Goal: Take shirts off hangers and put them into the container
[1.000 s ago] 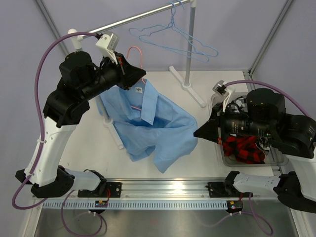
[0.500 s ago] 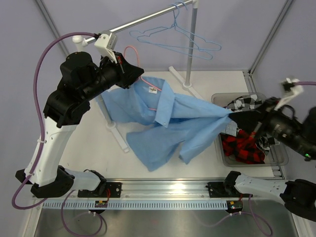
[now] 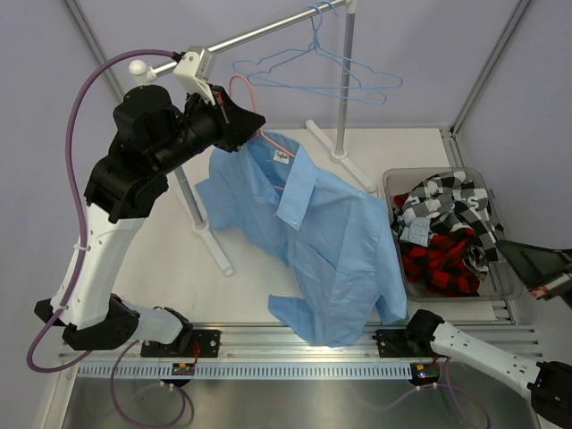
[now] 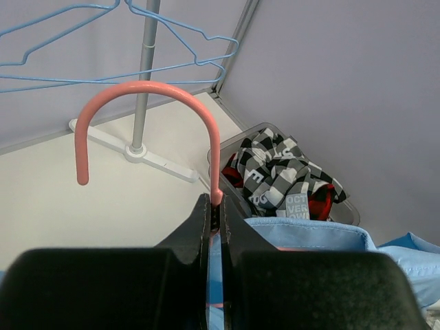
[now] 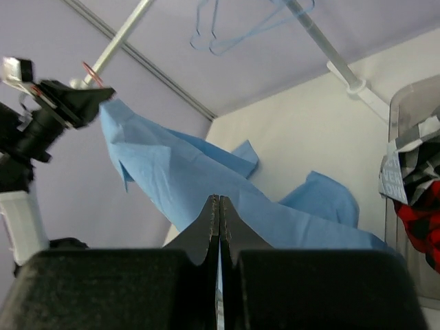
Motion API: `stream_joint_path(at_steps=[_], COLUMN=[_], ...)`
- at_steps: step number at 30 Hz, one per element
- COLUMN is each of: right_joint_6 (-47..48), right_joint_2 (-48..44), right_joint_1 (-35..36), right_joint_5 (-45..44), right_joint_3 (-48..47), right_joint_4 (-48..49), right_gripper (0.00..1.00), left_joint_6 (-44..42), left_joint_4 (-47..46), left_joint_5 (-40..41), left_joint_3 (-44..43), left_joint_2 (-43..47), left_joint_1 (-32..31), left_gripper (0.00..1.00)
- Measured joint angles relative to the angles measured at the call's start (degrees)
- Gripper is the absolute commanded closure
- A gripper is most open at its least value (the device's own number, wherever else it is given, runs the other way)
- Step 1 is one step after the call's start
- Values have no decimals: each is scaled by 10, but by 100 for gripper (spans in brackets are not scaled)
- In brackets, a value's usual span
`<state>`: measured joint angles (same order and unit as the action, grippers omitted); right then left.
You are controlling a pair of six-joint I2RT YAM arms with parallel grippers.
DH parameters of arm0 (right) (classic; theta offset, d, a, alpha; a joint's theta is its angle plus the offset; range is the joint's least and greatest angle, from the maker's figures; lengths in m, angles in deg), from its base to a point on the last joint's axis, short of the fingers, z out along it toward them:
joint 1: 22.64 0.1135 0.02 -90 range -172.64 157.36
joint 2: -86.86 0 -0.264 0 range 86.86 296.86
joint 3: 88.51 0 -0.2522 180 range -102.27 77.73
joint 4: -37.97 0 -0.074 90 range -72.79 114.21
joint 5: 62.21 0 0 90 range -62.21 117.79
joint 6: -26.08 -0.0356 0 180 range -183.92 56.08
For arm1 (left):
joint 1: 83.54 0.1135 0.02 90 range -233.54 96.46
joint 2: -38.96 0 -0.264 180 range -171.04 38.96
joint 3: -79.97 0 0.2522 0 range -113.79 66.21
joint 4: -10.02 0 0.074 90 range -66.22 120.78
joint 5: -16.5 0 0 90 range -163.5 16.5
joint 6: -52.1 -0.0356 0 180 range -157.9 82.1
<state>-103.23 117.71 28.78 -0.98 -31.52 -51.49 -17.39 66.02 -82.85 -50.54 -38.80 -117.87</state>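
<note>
Where the left gripper (image 4: 214,206) sits: raised high over the left rear of the surface (image 3: 161,268), beside the silver rail (image 3: 259,34).
Left gripper state: jaws pinched tight on the neck of the pink hanger (image 4: 148,89), just below its hook.
Light blue shirt (image 3: 331,241): hangs from the pink hanger right under the left gripper and drapes diagonally down to the near edge of the surface. Seen from above, its right edge runs along the left wall of the container (image 3: 447,172).
Right gripper (image 5: 218,201): raised high at the far right, jaws pressed together with nothing visibly caught, apart from the blue shirt.
Container contents: black-and-white check shirt (image 3: 442,201) on top, red-and-black plaid shirt (image 3: 438,268) beneath it.
Blue hangers (image 3: 313,76): two, bare, hooked on the rail.
</note>
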Motion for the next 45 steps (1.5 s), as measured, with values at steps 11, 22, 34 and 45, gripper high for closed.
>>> stream_joint_path(at_steps=[11, 22, 34, 45], right_joint_6=[70, 172, 156, 41], right_joint_2=[198, 338, 263, 73], right_joint_1=[0, 0, 0, 2], right_joint_5=[204, 300, 301, 124], right_joint_3=[9, -36, -12, 64], right_joint_4=[-15, 12, 16, 35], right_gripper=[27, 85, 100, 100], left_joint_6=[0, 0, 3, 47], left_joint_4=[1, 3, 2, -8], left_joint_5=[0, -1, -1, -92], left_joint_3=[-2, 2, 23, 16], left_joint_2=[-2, 5, 16, 9], left_joint_1=[0, 0, -2, -17], left_gripper=[100, 100, 100, 100])
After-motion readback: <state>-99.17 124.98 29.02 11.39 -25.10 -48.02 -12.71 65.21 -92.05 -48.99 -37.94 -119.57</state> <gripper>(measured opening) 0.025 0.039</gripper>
